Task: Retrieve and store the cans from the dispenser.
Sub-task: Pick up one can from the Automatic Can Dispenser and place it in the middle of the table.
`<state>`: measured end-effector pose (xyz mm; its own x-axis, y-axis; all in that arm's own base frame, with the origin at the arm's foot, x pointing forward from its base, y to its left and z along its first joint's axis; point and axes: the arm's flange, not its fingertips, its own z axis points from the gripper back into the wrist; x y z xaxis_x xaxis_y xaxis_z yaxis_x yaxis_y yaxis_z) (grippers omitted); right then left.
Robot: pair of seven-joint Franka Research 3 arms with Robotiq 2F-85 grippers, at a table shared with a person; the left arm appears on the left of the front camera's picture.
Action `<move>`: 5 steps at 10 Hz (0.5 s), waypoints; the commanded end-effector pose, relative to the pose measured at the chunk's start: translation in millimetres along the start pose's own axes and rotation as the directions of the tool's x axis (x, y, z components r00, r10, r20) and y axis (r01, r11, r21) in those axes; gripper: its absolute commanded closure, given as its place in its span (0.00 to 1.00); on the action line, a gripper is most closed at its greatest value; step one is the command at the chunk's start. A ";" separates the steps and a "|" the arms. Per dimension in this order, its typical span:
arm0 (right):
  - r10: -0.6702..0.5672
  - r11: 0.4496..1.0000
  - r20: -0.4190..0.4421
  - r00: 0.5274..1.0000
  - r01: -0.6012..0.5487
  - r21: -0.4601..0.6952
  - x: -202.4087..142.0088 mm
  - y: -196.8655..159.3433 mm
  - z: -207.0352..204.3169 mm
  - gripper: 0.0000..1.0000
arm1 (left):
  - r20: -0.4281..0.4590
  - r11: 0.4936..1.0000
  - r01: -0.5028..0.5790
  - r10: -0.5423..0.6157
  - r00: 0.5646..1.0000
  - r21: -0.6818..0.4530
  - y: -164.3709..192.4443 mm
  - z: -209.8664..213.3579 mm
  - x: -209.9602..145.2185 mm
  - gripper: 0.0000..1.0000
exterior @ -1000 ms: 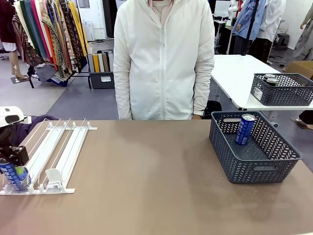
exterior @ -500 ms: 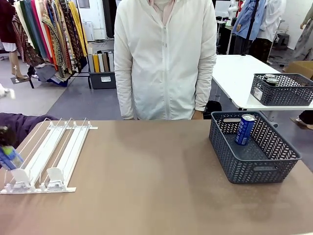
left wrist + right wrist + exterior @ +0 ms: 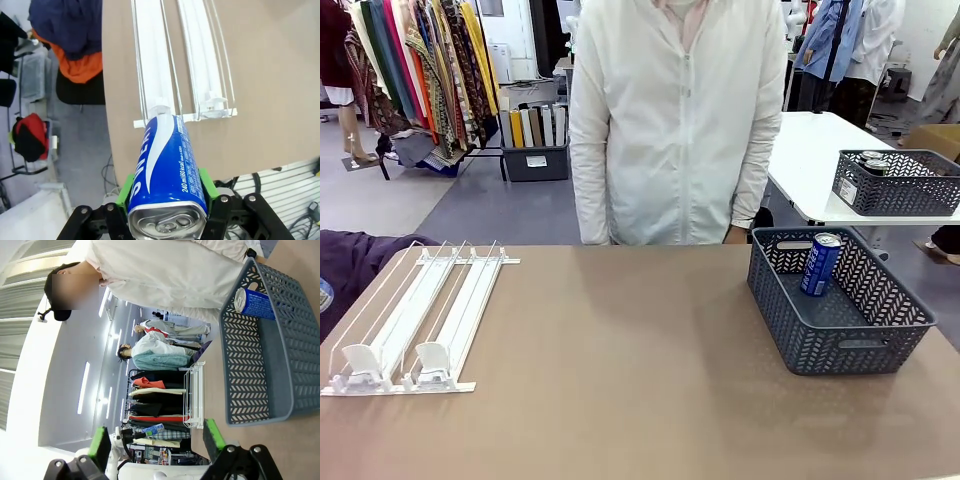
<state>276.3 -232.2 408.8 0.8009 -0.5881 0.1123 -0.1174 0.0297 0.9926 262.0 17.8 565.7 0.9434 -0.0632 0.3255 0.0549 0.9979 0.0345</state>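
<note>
Left end effector (image 3: 167, 197) clamps a blue can (image 3: 166, 172) above the dispenser (image 3: 182, 60) end. Right wrist view: right end effector (image 3: 157, 440) stands open, the grey basket (image 3: 260, 360) holding a second can (image 3: 257, 304). Front view: dispenser (image 3: 420, 315) lanes bare, basket (image 3: 840, 300) well apart across the worktop (image 3: 620, 370), a person (image 3: 675, 120) behind.

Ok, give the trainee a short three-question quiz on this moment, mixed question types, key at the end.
1. True or false: the left gripper is shut on a blue can.
2. Where does the other blue can stand?
A. in a lane of the dispenser
B. in the grey basket
C. on the bare table
3. Fill in: the right gripper's jaws are ____, with nothing between them.

Key: 1 true; 2 B; 3 open.
</note>
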 end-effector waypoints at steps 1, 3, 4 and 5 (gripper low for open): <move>-0.005 1.000 -0.012 1.000 0.005 -0.002 -1.2 4.4 1.3 0.00 | -0.024 1.000 0.002 -0.002 1.000 0.004 2.0 -17.9 14.1 1.00; -0.005 1.000 -0.012 1.000 0.005 -0.002 -1.2 4.4 1.3 0.00 | -0.024 1.000 0.002 -0.002 1.000 0.004 2.0 -17.9 14.1 1.00; -0.005 1.000 -0.012 1.000 0.005 -0.002 -1.2 4.4 1.3 0.00 | -0.024 1.000 0.002 -0.002 1.000 0.004 2.0 -17.9 14.1 1.00; -0.005 1.000 -0.012 1.000 0.005 -0.002 -1.2 4.4 1.3 0.00 | -0.049 1.000 0.002 -0.002 0.999 -0.003 0.7 -25.4 13.0 1.00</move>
<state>276.3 -232.3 408.8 0.8009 -0.5881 0.1123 -0.1174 0.0297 0.9926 283.1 18.1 544.9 0.9593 -0.0643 0.2750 0.0577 0.9978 0.0320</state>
